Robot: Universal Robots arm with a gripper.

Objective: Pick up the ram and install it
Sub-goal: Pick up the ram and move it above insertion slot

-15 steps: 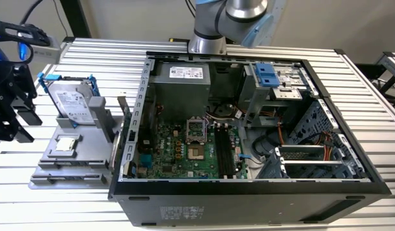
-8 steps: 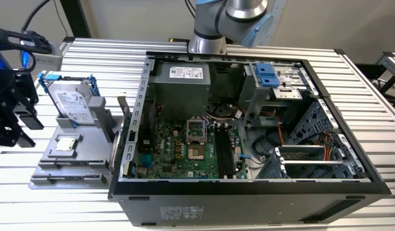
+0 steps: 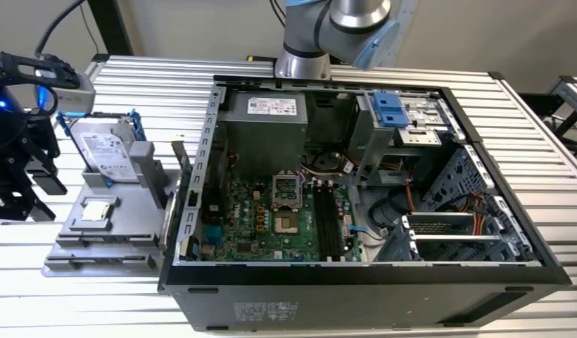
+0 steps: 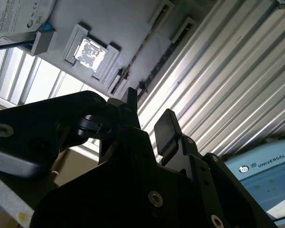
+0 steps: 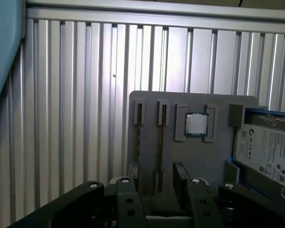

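**A:** Where is the ram?

**B:** The ram (image 5: 161, 142) stands on edge in a long slot of the grey fixture tray (image 3: 129, 218), not yet lifted. In the exterior view the tray lies on the desk (image 3: 157, 77), at 9 o'clock from the open computer case (image 3: 209, 141).

**A:** And the pincer?

**B:** The pincer (image 5: 154, 183) is released, fingers apart, grasping nothing. In the first wrist view the stick runs between the two fingers. They hang well above it.

**A:** What makes a good grasp here?

**B:** I'd keep the fingers square to the stick's flat faces and centred along its length. They should close evenly so it doesn't tilt in the slot. I'd also keep clear of the processor chip (image 3: 96, 210), which lies at 6 o'clock from the hard drive (image 3: 108, 151).
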